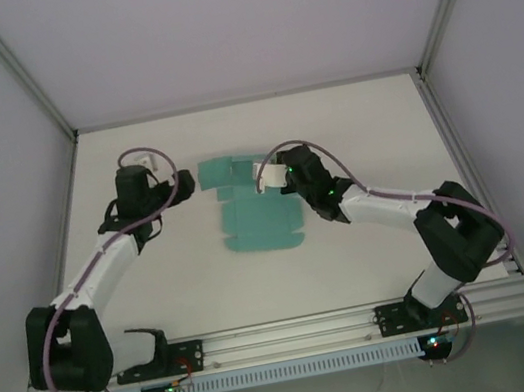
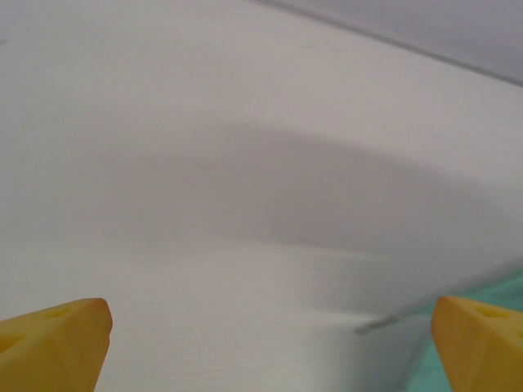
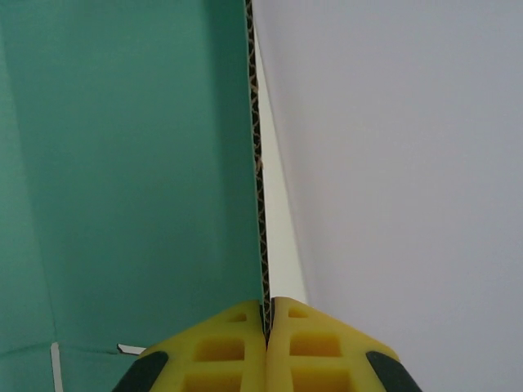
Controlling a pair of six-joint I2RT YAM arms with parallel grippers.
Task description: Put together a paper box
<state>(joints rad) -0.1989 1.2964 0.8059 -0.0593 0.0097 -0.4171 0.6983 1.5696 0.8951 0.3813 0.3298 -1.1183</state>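
White counter (image 1: 363, 137), closed in by pale walls on three sides, with an aluminium rail (image 1: 296, 330) along the near edge. The box (image 1: 259, 225) lies at the centre as a teal die-cut sheet, mostly flat, its far panels reaching toward both hands.

Right hand (image 1: 264, 177): fingers (image 3: 221, 347) pressed together, pinching the edge of one far panel. The wrist view shows the fluted card edge running straight into the seam between them.

Left hand (image 1: 182, 184): spread wide, holding nothing, just beside the sheet's far left corner.

Handling, as a judgement: the card is light, thin and corrugated. It is stiff across a panel but should bend readily at the scored lines. It will likely slide on the smooth counter if pushed from one side alone. Take hold at panel edges near a fold, not on small tabs, which may crease or tear.

Clearance: open counter lies all round the sheet. The walls stand well apart from it; the arms' own elbows are the nearer obstruction.
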